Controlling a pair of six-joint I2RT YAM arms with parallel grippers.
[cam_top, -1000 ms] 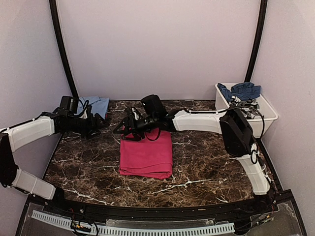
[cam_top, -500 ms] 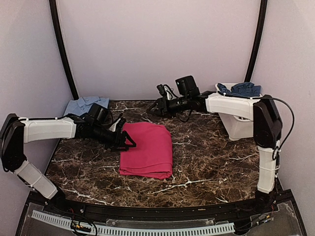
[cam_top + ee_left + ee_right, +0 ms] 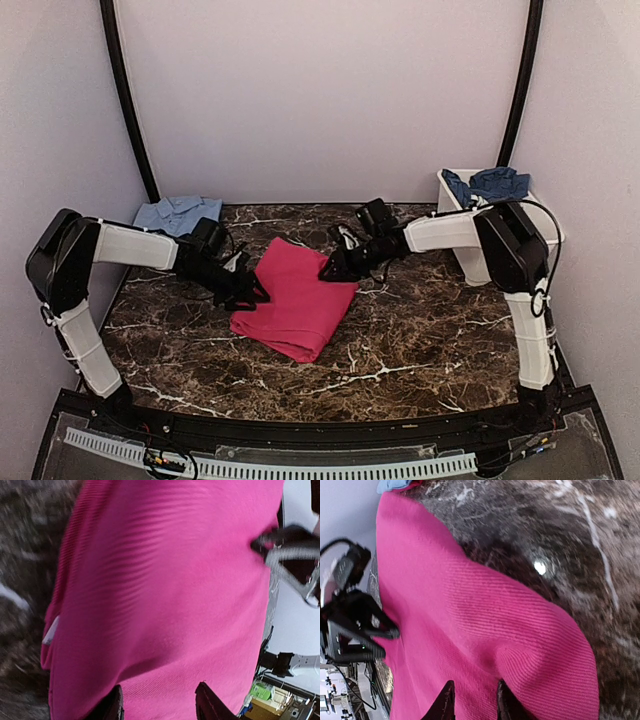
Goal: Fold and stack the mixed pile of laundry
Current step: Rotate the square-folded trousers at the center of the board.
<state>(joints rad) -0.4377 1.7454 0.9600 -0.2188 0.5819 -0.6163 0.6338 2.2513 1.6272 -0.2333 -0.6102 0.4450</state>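
The magenta garment [image 3: 298,300] lies folded and askew on the dark marble table [image 3: 420,330]. My left gripper [image 3: 255,293] is low at its left edge. In the left wrist view [image 3: 159,690] its jaws stand apart with pink cloth [image 3: 165,595] spread between them. My right gripper [image 3: 332,270] is at the garment's far right corner; its narrow-set fingers [image 3: 475,685] have not yet closed on the cloth [image 3: 485,630]. A light blue shirt [image 3: 178,213] lies folded at the back left. A dark navy garment [image 3: 490,183] hangs out of the white tub [image 3: 545,235].
The tub stands at the table's back right corner, beside the right arm's elbow. Lilac walls close in the back and both sides. Each wrist view shows the other gripper across the cloth: the right one [image 3: 292,545] and the left one [image 3: 355,625].
Both grippers came down onto the magenta garment, the right from the back of the table. The garment has turned and shifted. Both sets of jaws have narrowed.
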